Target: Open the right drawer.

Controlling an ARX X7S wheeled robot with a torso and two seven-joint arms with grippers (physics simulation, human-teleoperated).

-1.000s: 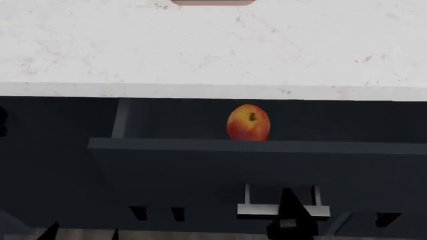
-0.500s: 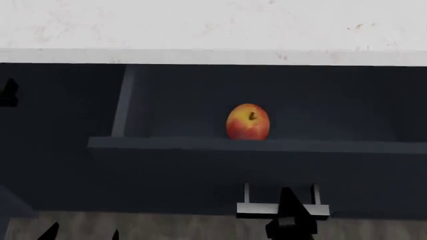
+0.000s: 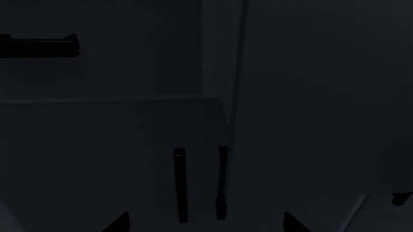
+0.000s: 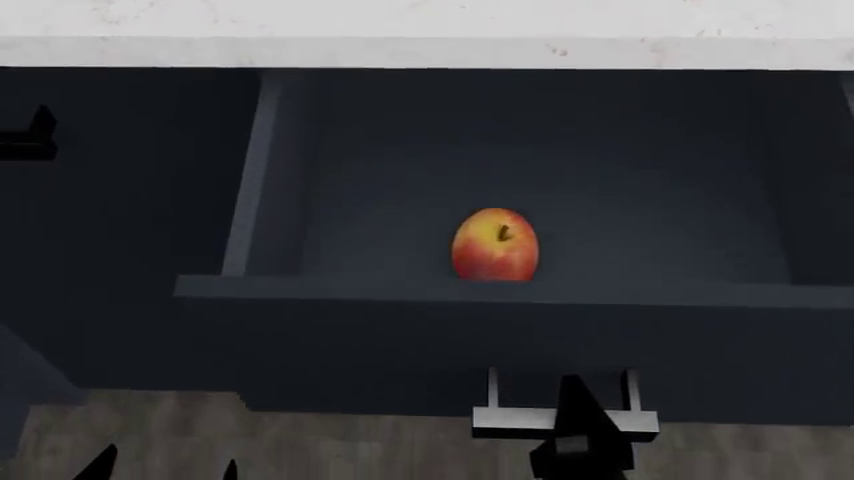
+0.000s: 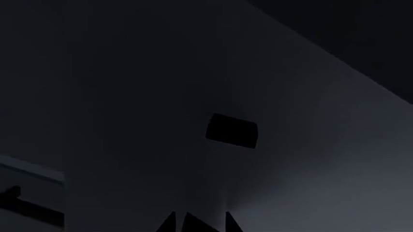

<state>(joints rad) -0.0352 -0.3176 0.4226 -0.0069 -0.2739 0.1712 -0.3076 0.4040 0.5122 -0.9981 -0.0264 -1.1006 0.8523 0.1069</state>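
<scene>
The right drawer [image 4: 387, 345] stands pulled well out from under the counter, its blue-grey inside open to view. Its bar handle [image 4: 514, 420] sits low on the navy front. My right gripper [image 4: 577, 440] is on that handle at its middle, and its jaws look shut round the bar. In the right wrist view the right gripper's tips [image 5: 200, 223] stand close together against the dark drawer front [image 5: 129, 96]. My left gripper [image 4: 163, 470] is open and empty, low at the left; in the left wrist view its tips [image 3: 205, 223] are wide apart.
A red-yellow apple [image 4: 497, 245] lies in the drawer near its front wall. The white stone countertop [image 4: 400, 25] runs above. The other drawer's handle [image 4: 27, 140] shows at far left. Two vertical cabinet door handles [image 3: 181, 186] face the left wrist. Wood floor [image 4: 334, 445] lies below.
The drawer has come further out of the cabinet, showing more of its inside. The countertop has moved up in the head view and floor now shows below. The right gripper has stayed on the handle.
</scene>
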